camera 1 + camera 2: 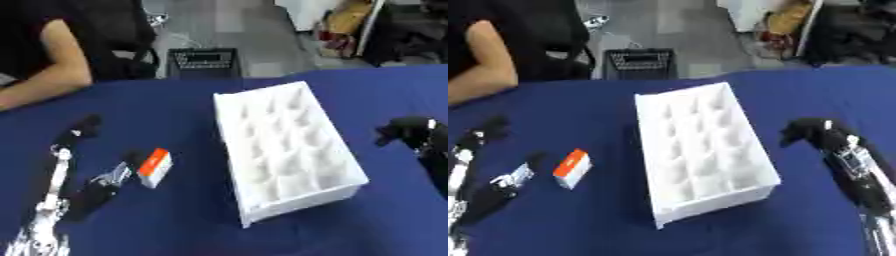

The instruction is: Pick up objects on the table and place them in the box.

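A white box (pixel 280 150) with several empty compartments lies askew in the middle of the blue table (pixel 175 110). A small orange and white carton (pixel 154 167) lies on the cloth to the left of it. My left hand (pixel 87 194) reaches in from the lower left, open, with its fingers spread. One finger points up the table and another lies just left of the carton. Whether it touches the carton I cannot tell. My right hand (pixel 811 131) hangs to the right of the box, apart from it, fingers relaxed and drooping, holding nothing.
Beyond the table's far edge a black basket (pixel 203 61) stands on the floor. Bare blue cloth lies between the carton and the box and along the near edge.
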Available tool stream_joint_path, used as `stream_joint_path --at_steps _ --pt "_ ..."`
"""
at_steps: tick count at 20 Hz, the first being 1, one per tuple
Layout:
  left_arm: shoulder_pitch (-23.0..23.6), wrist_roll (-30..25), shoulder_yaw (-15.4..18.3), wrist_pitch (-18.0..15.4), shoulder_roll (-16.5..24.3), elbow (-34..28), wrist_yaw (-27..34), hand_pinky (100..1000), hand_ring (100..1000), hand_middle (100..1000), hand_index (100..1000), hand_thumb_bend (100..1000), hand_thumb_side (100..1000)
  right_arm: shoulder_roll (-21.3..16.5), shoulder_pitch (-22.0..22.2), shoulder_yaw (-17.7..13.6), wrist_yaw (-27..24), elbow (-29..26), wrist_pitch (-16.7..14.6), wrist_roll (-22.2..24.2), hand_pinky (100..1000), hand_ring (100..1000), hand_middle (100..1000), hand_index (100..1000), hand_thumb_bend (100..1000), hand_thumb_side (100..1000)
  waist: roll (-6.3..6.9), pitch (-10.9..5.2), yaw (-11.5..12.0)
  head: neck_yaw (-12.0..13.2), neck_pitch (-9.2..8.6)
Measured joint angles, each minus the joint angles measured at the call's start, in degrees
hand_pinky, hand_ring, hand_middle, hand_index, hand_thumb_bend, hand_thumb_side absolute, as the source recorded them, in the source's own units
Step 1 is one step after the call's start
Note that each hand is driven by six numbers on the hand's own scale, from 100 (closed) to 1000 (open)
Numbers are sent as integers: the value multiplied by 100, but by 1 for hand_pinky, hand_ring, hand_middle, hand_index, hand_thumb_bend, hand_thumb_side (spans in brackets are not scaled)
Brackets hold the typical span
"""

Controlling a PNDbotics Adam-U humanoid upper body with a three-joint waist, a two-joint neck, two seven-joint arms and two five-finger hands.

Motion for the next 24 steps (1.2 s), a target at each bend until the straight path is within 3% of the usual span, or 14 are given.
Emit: stream_joint_path --at_steps 14,24 --pt "0 -34 -2 2 1 0 -15 1000 851 845 863 690 581 0 0 0 1 0 -6 -2 850 632 658 795 100 918 0 0 -1 0 -1" --pt "-8 -444 -237 135 11 152 -705 1000 849 840 858 679 649 0 0 1 2 0 -15 10 849 632 658 795 100 919 1 0 -26 0 -3"
